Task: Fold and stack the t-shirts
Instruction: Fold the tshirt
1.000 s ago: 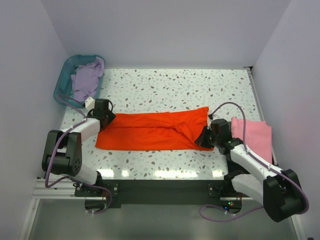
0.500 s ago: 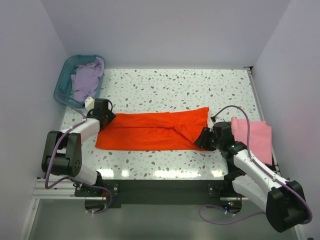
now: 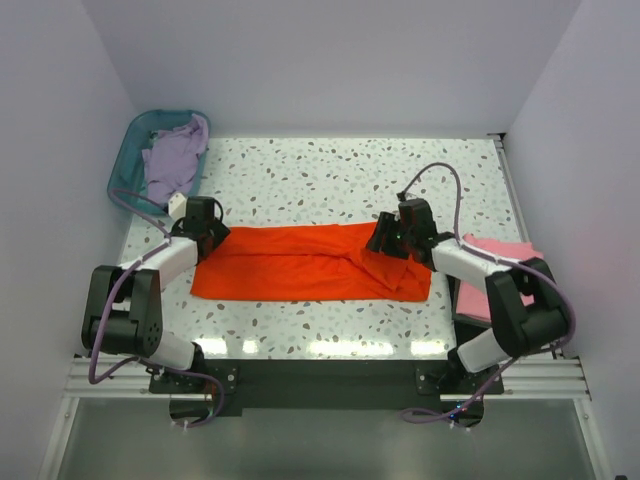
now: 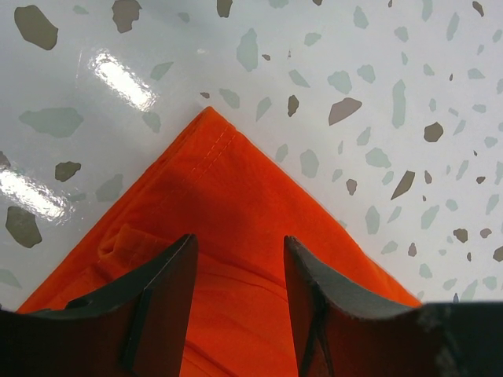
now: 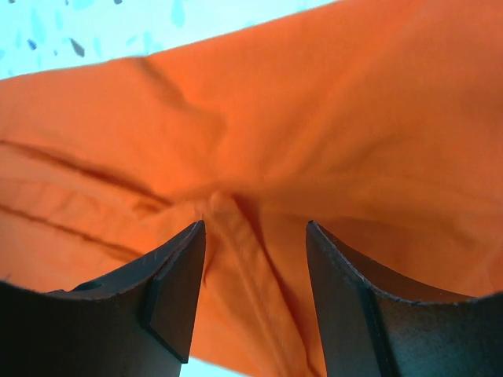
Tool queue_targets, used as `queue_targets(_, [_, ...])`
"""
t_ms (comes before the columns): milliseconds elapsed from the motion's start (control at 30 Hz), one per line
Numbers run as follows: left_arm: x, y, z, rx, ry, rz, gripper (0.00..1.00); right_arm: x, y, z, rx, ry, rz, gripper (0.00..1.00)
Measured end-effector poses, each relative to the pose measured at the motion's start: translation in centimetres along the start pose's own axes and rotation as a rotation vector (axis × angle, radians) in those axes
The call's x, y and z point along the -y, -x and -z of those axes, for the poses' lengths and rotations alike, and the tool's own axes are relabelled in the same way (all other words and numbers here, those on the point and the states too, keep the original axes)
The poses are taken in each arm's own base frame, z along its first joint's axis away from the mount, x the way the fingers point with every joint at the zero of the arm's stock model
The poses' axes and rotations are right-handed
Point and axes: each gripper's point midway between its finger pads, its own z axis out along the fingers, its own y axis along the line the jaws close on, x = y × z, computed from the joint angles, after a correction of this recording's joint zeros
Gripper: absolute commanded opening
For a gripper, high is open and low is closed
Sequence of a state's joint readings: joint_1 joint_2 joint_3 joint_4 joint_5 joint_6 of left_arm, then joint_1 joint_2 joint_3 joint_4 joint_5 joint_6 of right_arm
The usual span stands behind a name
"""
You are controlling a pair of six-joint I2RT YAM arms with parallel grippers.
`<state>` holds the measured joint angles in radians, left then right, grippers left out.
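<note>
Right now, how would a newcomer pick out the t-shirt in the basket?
At the far left corner of the speckled table sits a teal basket. The lavender t-shirt lies crumpled inside it; the orange-red t-shirt lies flat mid-table and the pink t-shirt sits at the right edge.

Glossy speckled terrazzo table (image 3: 330, 170) between plain pale walls (image 3: 330, 60), bright glare along its near edge.

Robot lab, white-walled booth (image 3: 330, 60), terrazzo table (image 3: 330, 170)
</note>
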<state>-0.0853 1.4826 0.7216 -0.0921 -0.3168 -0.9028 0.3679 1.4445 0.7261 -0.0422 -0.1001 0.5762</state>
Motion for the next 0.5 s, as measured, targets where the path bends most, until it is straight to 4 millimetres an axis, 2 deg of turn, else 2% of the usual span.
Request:
queue_targets(100, [0.0, 0.0, 0.0, -0.001, 0.001, -0.007, 0.53, 0.0, 0.2, -2.3, -0.013, -0.027, 0.008, 0.54])
queue_targets(167, [-0.1, 0.0, 0.0, -0.001, 0.001, -0.008, 0.53, -0.2, 0.0, -3.2, -0.022, -0.04, 0.012, 0.54])
queue_targets(300, [-0.1, -0.1, -0.1, -0.005, 0.002, -0.009, 0.53, -1.3, -0.3, -3.7, -0.007, -0.059, 0.049, 0.49])
queue_targets(400, [-0.2, -0.2, -0.2, -0.01, 0.004, -0.009, 0.53, -3.0, -0.8, -3.7, 0.003, -0.044, 0.08, 0.38])
queue_targets(500, [-0.2, -0.2, -0.2, -0.011, 0.004, -0.007, 0.53, -3.9, -1.4, -3.7, 0.001, -0.033, 0.086, 0.27])
